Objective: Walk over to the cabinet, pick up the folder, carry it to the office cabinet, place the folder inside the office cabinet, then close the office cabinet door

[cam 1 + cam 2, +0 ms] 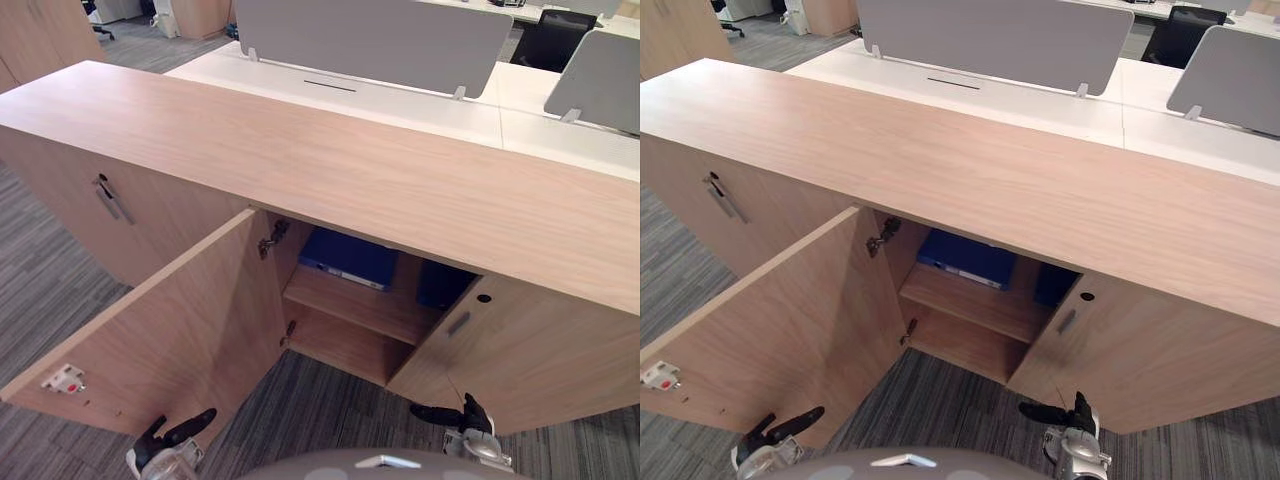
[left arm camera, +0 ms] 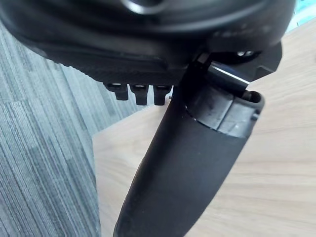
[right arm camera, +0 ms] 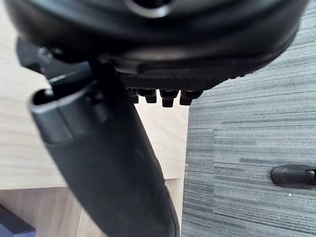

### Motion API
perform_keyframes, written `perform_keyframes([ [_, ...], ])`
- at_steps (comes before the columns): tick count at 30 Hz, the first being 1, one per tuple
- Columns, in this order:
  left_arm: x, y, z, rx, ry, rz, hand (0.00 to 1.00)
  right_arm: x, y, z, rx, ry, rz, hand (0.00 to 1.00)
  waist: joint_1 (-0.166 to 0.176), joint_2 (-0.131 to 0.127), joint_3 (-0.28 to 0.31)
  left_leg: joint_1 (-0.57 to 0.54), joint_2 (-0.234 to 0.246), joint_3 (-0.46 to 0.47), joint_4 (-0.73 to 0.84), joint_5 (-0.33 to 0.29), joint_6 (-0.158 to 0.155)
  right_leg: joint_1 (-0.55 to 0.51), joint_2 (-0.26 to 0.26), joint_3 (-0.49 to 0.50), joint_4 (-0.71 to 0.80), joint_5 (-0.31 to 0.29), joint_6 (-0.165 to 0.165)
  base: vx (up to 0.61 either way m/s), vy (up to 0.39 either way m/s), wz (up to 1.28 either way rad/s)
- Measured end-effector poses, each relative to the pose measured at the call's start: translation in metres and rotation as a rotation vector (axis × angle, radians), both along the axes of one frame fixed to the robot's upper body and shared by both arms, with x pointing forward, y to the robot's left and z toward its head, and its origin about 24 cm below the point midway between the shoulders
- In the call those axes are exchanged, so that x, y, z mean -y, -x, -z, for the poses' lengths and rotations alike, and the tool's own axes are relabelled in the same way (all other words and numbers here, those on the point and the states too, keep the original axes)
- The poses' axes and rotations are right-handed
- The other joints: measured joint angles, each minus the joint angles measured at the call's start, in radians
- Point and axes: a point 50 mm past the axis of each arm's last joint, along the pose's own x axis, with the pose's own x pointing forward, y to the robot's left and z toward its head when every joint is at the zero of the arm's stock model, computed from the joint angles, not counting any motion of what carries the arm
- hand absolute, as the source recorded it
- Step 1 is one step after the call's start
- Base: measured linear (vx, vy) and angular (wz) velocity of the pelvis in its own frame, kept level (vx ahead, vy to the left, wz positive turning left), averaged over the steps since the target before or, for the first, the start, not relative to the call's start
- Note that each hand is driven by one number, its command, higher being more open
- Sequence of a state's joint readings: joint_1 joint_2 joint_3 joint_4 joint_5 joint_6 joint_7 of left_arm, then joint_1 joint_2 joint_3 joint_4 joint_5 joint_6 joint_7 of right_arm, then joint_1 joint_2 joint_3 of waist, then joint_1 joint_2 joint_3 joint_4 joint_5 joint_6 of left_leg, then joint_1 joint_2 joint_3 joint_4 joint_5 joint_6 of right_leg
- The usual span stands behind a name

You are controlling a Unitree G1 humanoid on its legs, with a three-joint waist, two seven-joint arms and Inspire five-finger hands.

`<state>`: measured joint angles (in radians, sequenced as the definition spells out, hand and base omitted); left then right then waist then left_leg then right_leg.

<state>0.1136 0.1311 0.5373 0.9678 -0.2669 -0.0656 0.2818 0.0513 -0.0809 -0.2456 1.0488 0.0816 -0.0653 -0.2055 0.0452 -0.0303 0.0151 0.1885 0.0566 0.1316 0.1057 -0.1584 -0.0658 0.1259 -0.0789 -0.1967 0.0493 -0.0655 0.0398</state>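
Dark and low at the near edge, your left hand and right hand both hang with fingers loosely straightened and nothing in them. The left sits just in front of the open left door, the right in front of the right one. Under them lies grey striped carpet.

The light wood left door of the long, low office cabinet stands swung wide toward you. Near its upper outer corner, a small white-and-red fitting sits on the inner face, with any print on it too small to read. The right door is shut and carries a grey bar handle below a round keyhole.

Between the doors, the blue folder lies flat on the upper wooden shelf. Its long axis runs left to right across the opening, and an edge with a pale strip faces you; no lettering can be read. A darker blue shape sits beside it, half hidden by the right door.

Beyond the cabinet are white desks, grey divider screens and a black chair.
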Motion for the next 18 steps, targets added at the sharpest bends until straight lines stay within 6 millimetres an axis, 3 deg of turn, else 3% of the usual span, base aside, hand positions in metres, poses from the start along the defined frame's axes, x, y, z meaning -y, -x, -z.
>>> perform_keyframes([
  [8,0.001,-0.001,0.000,0.015,0.016,0.019,1.00,0.001,0.007,0.003,-0.034,-0.003,0.002,1.00,-0.003,0.011,-0.005,0.000,0.001,-0.011,-0.039,0.001,0.001,0.000,0.005,-0.011,-0.021,0.009,0.009,-0.15,0.000,0.04],
  [12,0.001,-0.002,0.000,0.023,0.024,0.038,1.00,0.003,0.007,0.003,-0.038,-0.006,-0.002,1.00,-0.004,0.015,-0.007,-0.004,-0.004,-0.035,-0.073,0.018,0.024,-0.002,0.006,-0.029,-0.043,0.038,0.010,-0.15,0.005,0.15],
  [18,-0.014,0.009,-0.004,-0.031,-0.029,0.109,1.00,0.005,0.006,0.002,-0.044,0.002,-0.039,1.00,-0.003,0.013,-0.006,-0.022,-0.015,-0.044,-0.089,0.044,0.034,-0.006,-0.001,-0.038,-0.073,0.072,0.012,-0.13,-0.009,0.05],
])
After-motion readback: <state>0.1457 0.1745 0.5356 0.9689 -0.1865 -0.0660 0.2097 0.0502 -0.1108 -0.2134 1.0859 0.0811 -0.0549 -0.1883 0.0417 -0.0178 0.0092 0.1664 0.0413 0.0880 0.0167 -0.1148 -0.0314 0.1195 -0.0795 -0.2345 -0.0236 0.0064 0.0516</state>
